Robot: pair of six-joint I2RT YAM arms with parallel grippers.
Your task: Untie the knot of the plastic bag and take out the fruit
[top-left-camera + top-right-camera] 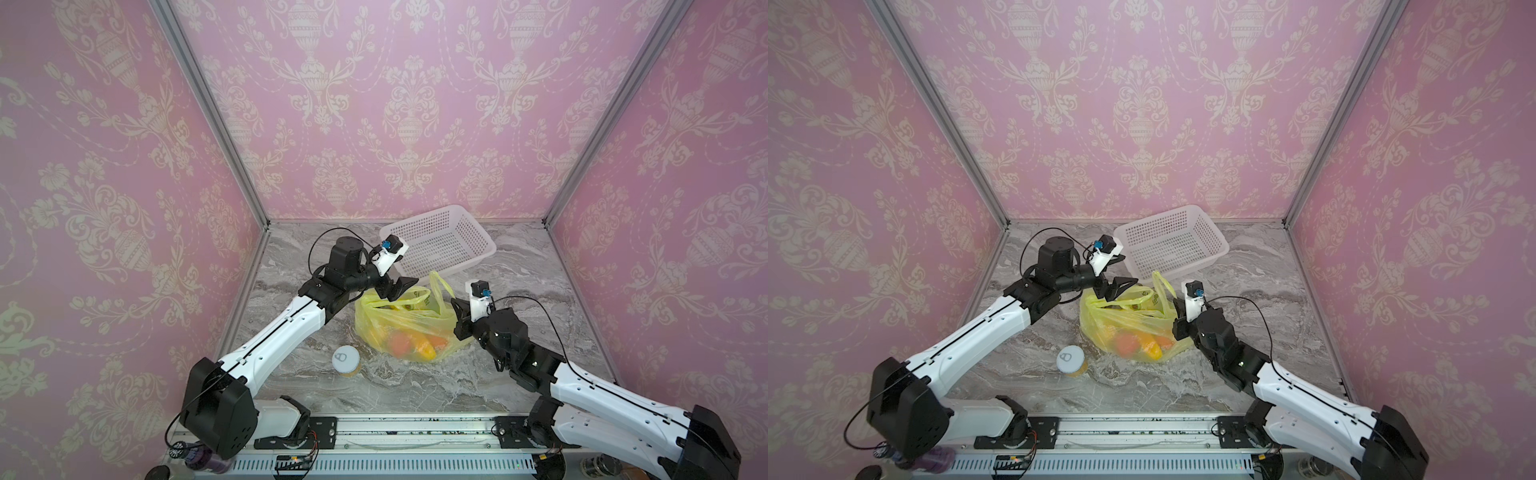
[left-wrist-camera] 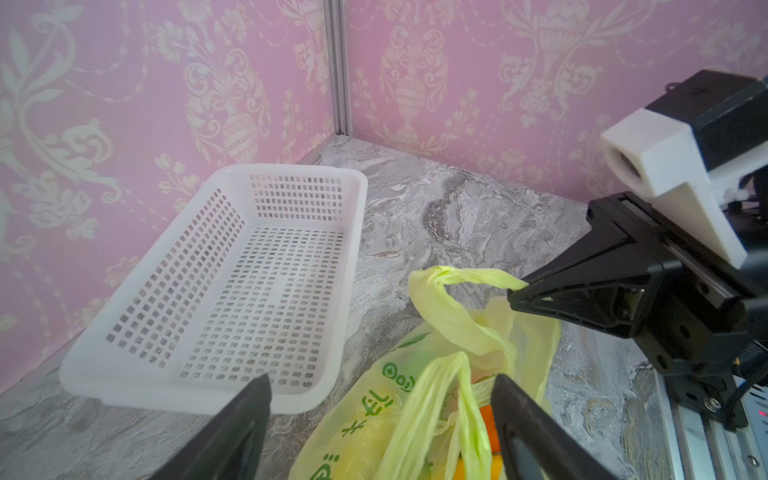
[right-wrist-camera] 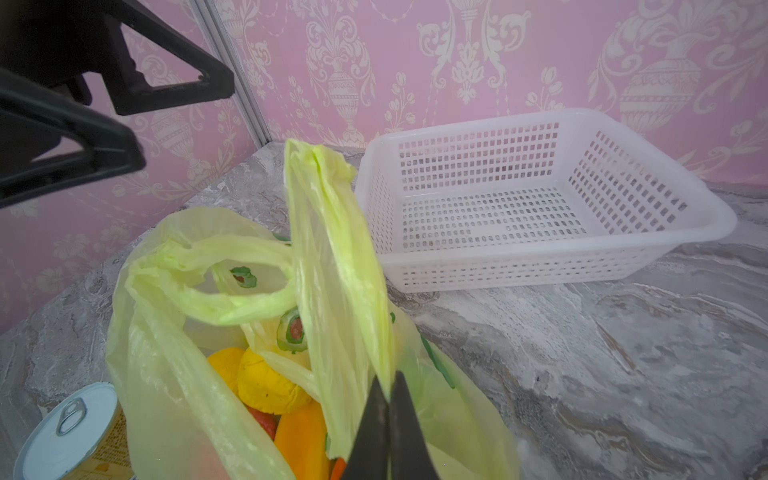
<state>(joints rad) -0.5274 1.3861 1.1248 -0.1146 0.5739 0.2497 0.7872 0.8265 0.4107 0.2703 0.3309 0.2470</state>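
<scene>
Setting: pink walls (image 1: 415, 124) with a pale urn-and-scroll pattern close in three sides, over a grey marbled table (image 1: 519, 357).
Top views only: both show the whole layout. The plastic bag (image 1: 399, 320) sits mid-table, a white perforated basket (image 1: 469, 232) stands behind it near the back wall, and a can (image 1: 345, 359) with a pull-tab lid stands near the bag's front left.
Right wrist view only: it looks into the bag's open mouth, where the fruit (image 3: 266, 386) shows as a yellow piece, an orange one and a bit of red. The avocado prints (image 3: 293, 332) read clearly on the film.
Left wrist view only: it shows green printed characters (image 2: 370, 411) on the bag's side and the right gripper (image 2: 515, 297) from the side.
Tool, right: the right gripper's jaws are pressed together on one handle loop (image 3: 332, 249) of the plastic bag, holding it upright.
Tool, left: the left gripper (image 2: 380, 378) has its fingers wide apart and holds nothing, hovering over the bag's left top. The other loop (image 2: 440, 395) rises between the fingers; contact is unclear.
Handles: there are two separate loops, and the free one lies slack across the mouth.
Hidden: in the top views the fruit is only an orange-yellow blur through the film, so its count cannot be told. The right wrist view cuts off the can, and both wrist views cut off the bag's base.
Bag's look: it is thin, translucent, yellow-green and crumpled.
</scene>
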